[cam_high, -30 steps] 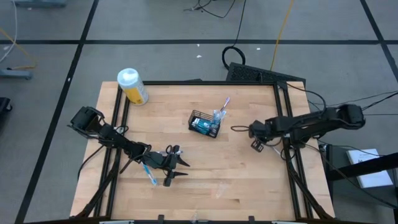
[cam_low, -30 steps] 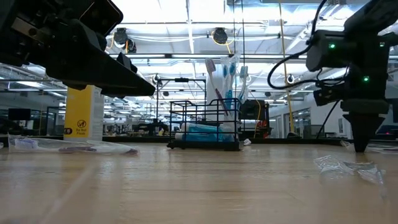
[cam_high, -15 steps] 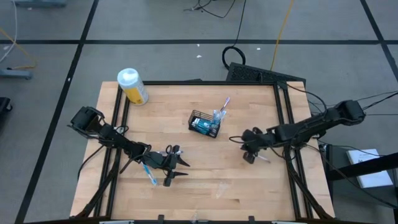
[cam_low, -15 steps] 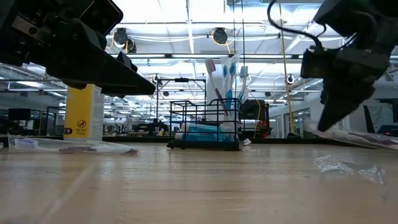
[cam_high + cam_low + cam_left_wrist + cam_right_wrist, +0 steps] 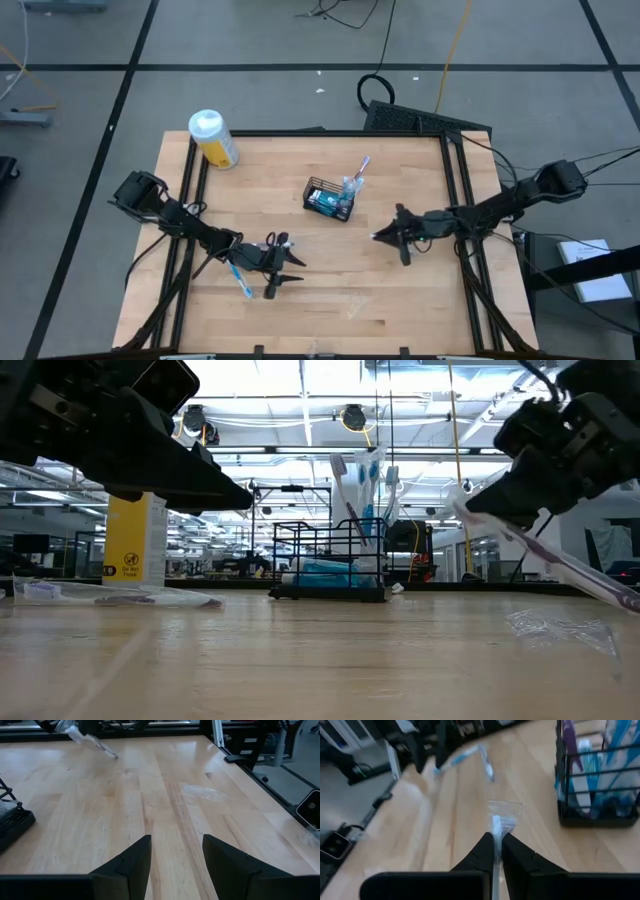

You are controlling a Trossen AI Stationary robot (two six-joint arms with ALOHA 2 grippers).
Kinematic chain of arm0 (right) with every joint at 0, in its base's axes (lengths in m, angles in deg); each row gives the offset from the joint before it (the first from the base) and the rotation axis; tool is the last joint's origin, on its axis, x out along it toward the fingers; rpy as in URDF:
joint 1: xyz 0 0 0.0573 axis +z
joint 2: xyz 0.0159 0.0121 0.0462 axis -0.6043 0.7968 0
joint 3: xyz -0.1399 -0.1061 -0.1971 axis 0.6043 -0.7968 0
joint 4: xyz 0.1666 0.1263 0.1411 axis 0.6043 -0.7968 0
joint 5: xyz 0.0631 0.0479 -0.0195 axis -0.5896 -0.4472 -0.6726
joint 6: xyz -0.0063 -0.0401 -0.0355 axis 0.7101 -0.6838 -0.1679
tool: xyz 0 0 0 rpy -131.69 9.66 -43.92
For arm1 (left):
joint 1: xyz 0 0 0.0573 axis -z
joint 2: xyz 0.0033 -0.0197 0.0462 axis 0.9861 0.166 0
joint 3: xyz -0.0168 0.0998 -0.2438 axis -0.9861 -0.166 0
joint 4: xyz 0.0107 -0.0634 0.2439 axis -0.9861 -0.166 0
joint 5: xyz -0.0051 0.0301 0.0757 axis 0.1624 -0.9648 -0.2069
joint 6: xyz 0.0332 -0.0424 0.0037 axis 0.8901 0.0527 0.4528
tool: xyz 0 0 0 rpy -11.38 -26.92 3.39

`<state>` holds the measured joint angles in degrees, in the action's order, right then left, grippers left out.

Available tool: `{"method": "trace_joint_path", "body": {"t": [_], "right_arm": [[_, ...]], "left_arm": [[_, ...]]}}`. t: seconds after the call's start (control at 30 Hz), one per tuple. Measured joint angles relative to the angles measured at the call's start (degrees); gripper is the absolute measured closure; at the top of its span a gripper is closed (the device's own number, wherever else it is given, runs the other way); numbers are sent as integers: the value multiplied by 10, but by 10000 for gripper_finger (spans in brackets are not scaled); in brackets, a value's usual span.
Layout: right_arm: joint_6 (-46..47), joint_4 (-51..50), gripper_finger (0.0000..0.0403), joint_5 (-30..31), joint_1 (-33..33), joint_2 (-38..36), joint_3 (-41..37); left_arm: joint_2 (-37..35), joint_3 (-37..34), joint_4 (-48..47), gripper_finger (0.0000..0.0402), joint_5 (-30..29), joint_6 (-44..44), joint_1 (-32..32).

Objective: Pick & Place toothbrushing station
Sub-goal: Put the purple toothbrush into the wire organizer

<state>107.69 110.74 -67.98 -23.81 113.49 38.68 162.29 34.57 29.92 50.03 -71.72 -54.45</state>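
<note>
Right gripper [image 5: 385,236] clamped on wrapped toothbrush [image 5: 560,560], bare tabletop [image 5: 330,270] beside basket [image 5: 328,199], left gripper [image 5: 290,270] parted, empty

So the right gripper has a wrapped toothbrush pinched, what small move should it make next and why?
Probably carry it toward the black wire-mesh basket and above its open top. The right gripper is shut on the clear-wrapped toothbrush and sits beside the basket, not yet over it. The left gripper waits open over the table's near left part.

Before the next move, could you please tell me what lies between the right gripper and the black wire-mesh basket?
Only bare wooden tabletop, in the high view, separates the right gripper from the black wire-mesh basket.
</note>
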Motion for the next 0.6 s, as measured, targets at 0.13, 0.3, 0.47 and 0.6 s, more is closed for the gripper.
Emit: {"method": "trace_joint_path", "body": {"t": [0.13, 0.3, 0.47, 0.6], "right_arm": [[-27, 55, 392, 2, 0, 0, -19], [-88, 68, 396, 2, 0, 0, 4], [-154, 70, 396, 17, -3, 0, 43], [-201, 99, 397, 15, -12, 0, 68]], "left_arm": [[0, 0, 1, 220, -1, 0, 0], [0, 0, 1, 220, -11, -1, 0], [0, 0, 5, 220, -13, 0, 0], [0, 0, 5, 220, -17, 2, -1]]}}
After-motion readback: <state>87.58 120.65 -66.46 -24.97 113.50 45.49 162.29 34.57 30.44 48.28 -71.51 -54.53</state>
